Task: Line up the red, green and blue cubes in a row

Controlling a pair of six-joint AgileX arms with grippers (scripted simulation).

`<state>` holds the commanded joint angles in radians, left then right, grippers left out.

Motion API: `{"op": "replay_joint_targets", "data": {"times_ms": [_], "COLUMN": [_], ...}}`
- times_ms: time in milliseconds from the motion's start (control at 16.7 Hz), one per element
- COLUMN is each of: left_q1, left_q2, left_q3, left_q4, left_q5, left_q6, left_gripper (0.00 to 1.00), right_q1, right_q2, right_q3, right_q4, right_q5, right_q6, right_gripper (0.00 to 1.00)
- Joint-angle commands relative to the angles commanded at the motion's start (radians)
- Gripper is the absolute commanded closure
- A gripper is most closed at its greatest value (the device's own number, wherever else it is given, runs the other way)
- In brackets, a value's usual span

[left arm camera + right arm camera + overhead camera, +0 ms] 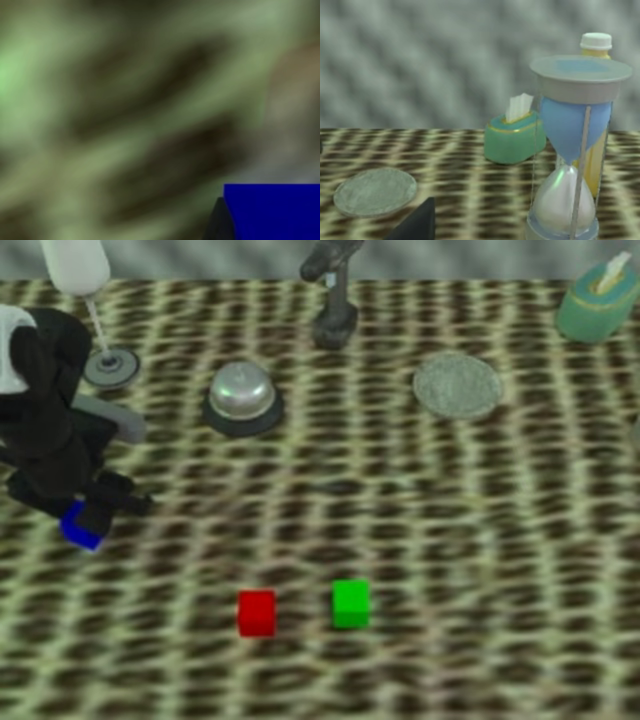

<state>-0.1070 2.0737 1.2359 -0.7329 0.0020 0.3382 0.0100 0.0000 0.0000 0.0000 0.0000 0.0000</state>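
The left gripper bends low at the worktop's left, fingers seemingly clamped on the blue cube; one of the right arm's fingers is in view.

Red cube and green cube side by side — blue cube far left, apart.

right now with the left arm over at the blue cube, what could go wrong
The left gripper is at the blue cube near the table's left edge. The left wrist view shows only a corner of the cube, so the grasp may be off-centre and it could slip. The red cube and green cube sit close together; setting blue beside either could nudge that cube out of line. Carrying it high past the bell seems safe.
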Motion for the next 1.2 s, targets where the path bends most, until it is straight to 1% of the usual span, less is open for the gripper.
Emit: {"op": "replay_joint_targets", "data": {"times_ms": [240,300,420,720,840,1200], "left_q1": [0.000,-0.002,0.000,0.011,0.016,0.001], "left_q2": [0.000,-0.048,-0.053,-0.120,-0.146,-0.143], "left_q3": [0.000,0.018,0.031,0.131,0.163,0.178], "left_q4": [0.000,-0.024,-0.041,-0.224,-0.271,-0.280], "left_q5": [0.000,0.014,0.016,0.015,0.014,0.013], "left_q6": [0.000,-0.008,-0.008,-0.009,-0.010,-0.022], "left_gripper": [1.00,1.00,1.00,1.00,1.00,1.00], "right_q1": [0.000,0.000,0.000,0.000,0.000,0.000], "right_q2": [0.000,0.000,0.000,0.000,0.000,0.000], "right_q3": [0.000,0.000,0.000,0.000,0.000,0.000], "right_q4": [0.000,0.000,0.000,0.000,0.000,0.000], "right_q5": [0.000,0.000,0.000,0.000,0.000,0.000], "right_q6": [0.000,0.000,0.000,0.000,0.000,0.000], "right_gripper": [0.00,0.00,0.00,0.00,0.00,0.00]}}
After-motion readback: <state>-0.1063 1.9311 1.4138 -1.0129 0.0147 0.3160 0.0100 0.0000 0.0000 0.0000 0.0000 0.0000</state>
